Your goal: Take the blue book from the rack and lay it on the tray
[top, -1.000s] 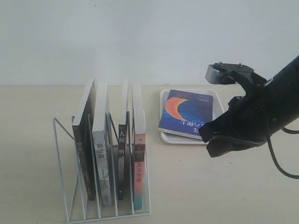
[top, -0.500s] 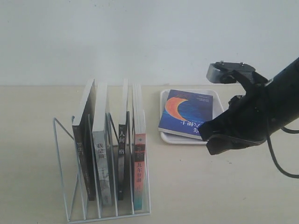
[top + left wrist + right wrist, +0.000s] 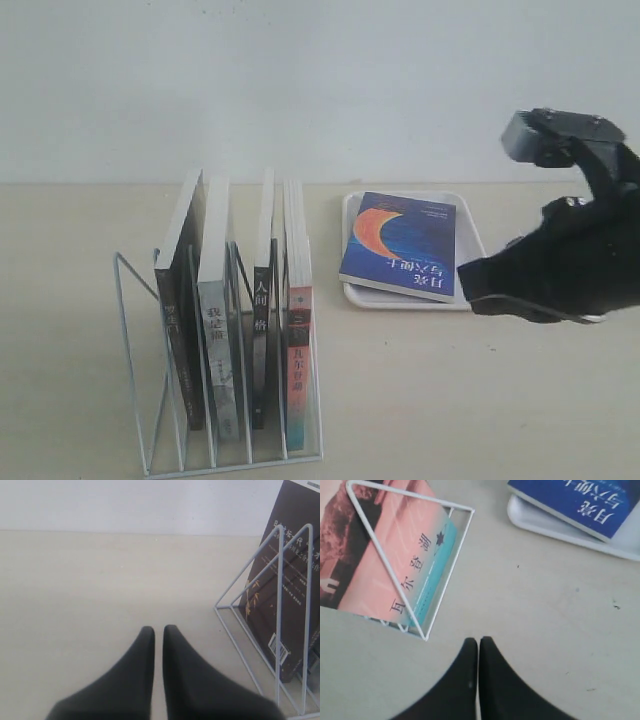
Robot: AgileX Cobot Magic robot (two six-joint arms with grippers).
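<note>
I count five books, one rack, one tray and my two grippers. Four of the books stand upright in the white wire rack [image 3: 150, 400], which fills the 7 o'clock part of the exterior view. Reading across from 9 o'clock to 3 o'clock they are a dark brown-black book [image 3: 185, 300], a white and grey book [image 3: 216, 330], a book with a black spine [image 3: 261, 330] and a book with a pink-red spine [image 3: 298, 345].

The fifth, the blue book [image 3: 400, 245], is out of the rack. It lies flat and cover up on the tray [image 3: 352, 293], orange crescent showing, a little askew to the tray's edges. The tray sits on the table toward 2 o'clock from the rack, well apart from it.

My right gripper [image 3: 472, 285] hangs just beside the tray, at about 4 o'clock from the blue book. Its jaws are pressed together and pinch nothing. My right wrist camera shows those two black tips closed over bare table, with the pink-covered book behind the rack's wire and a corner of the blue book on the tray's rim.

My left gripper [image 3: 158, 630] does not show in the exterior view. My left wrist camera has its jaws all but touching, only a thin slit between them, empty, over bare table near the rack's end where the dark book stands.
</note>
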